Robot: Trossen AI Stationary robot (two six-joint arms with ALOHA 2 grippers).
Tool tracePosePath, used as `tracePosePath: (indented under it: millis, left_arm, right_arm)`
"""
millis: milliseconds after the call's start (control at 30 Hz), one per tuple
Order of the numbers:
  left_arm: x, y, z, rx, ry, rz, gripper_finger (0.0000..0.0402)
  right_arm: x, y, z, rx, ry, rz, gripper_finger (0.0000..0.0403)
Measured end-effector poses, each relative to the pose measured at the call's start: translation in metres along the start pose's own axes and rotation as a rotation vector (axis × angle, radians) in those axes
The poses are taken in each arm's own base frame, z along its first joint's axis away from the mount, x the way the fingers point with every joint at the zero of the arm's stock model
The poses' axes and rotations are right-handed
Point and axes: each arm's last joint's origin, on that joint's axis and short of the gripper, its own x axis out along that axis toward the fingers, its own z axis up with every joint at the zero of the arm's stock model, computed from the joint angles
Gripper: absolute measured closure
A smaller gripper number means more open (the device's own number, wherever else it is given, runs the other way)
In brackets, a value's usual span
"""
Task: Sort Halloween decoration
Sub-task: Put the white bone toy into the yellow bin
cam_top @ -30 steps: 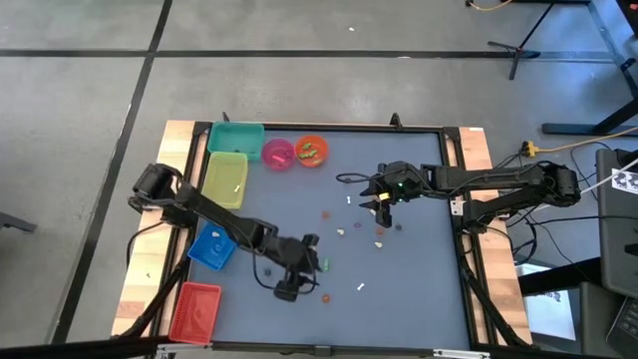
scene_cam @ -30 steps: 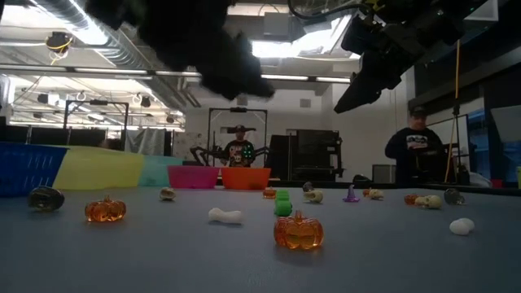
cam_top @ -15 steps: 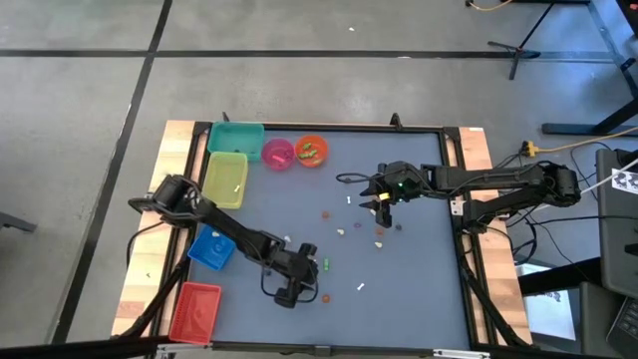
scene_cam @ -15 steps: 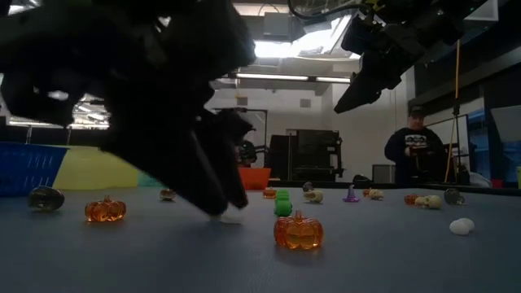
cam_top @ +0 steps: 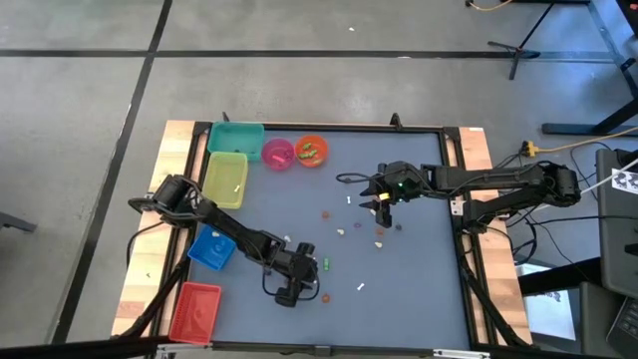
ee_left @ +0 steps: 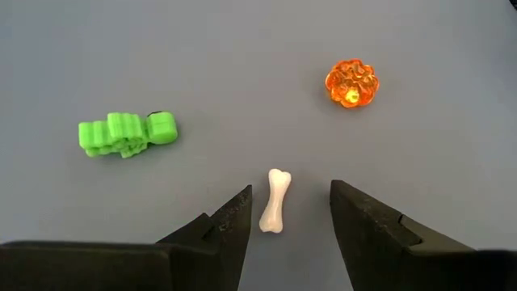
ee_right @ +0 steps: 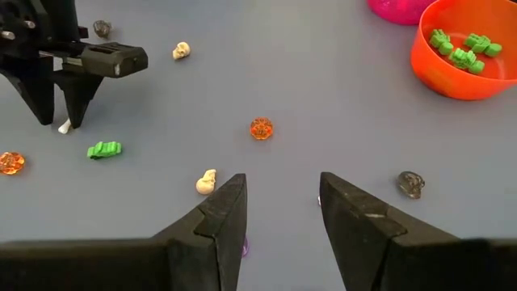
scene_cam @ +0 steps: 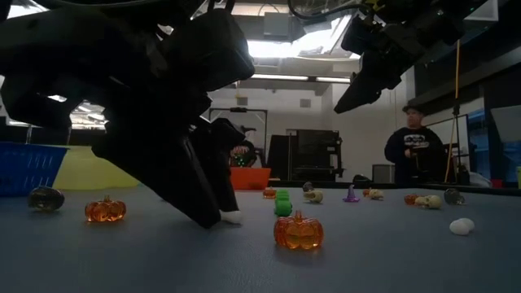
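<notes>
White bone (ee_left: 275, 201) lies lengthwise btwn spread left gripper (ee_left: 287, 212) fingers.

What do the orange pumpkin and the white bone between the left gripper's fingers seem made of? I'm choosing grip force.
The orange pumpkin looks like clear, glossy plastic or resin: light glows through it. The white bone looks like opaque, matte hard plastic, with no shine. The left gripper straddles it, open.
</notes>
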Motion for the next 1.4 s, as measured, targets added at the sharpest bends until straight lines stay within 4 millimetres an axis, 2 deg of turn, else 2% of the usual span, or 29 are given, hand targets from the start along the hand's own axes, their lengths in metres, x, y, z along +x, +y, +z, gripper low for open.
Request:
tracePosePath:
  millis: [367, 1400]
  left_arm:
    - [-0.0036, 0.0, 0.0015, -0.005, -0.002, 0.004, 0.0273]
    - [-0.0042, 0.0012, 0.0017, -0.001, 0.002, 0.053, 0.0275]
  right_arm:
    - [0.0, 0.0, 0.0, 0.0, 0.0, 0.0, 0.0246]
    - [0.0, 0.0, -0.0003, 0.0, 0.003, 0.0, 0.0246]
